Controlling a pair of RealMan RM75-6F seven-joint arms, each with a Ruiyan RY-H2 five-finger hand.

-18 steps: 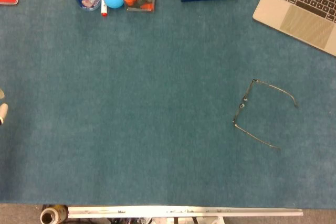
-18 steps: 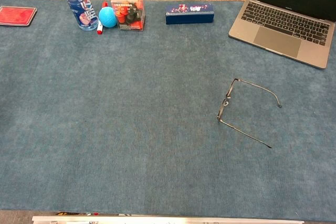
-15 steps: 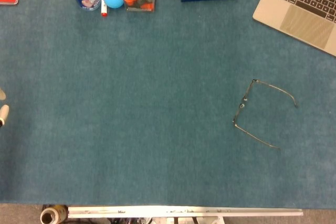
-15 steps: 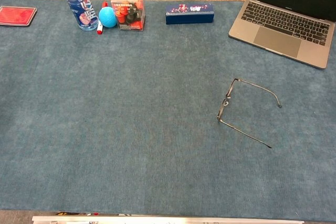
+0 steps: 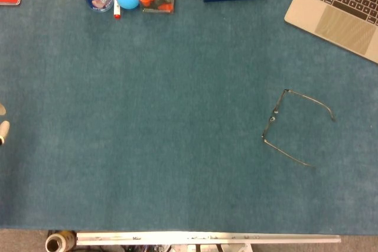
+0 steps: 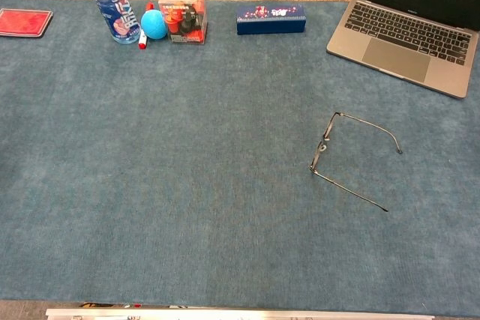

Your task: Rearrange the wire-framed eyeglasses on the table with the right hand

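Presently, at the far left edge of the head view only pale fingertips (image 5: 3, 131) of the left hand show; its opening cannot be told. The right hand appears in neither view. The wire-framed eyeglasses (image 5: 289, 125) lie right of centre on the blue table (image 5: 165, 146), temples unfolded, well short of the laptop (image 5: 339, 7). Risk: the thin frame stands on edge on the nap, so closing fingers may slip over it, bend a temple, or push it toward the laptop.

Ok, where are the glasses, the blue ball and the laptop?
eyeglasses (image 6: 323, 145): chest view, on the bridge between the two rims.
blue ball (image 6: 154, 25): chest view, on the middle of its round front.
laptop (image 6: 394, 56): chest view, on the trackpad.
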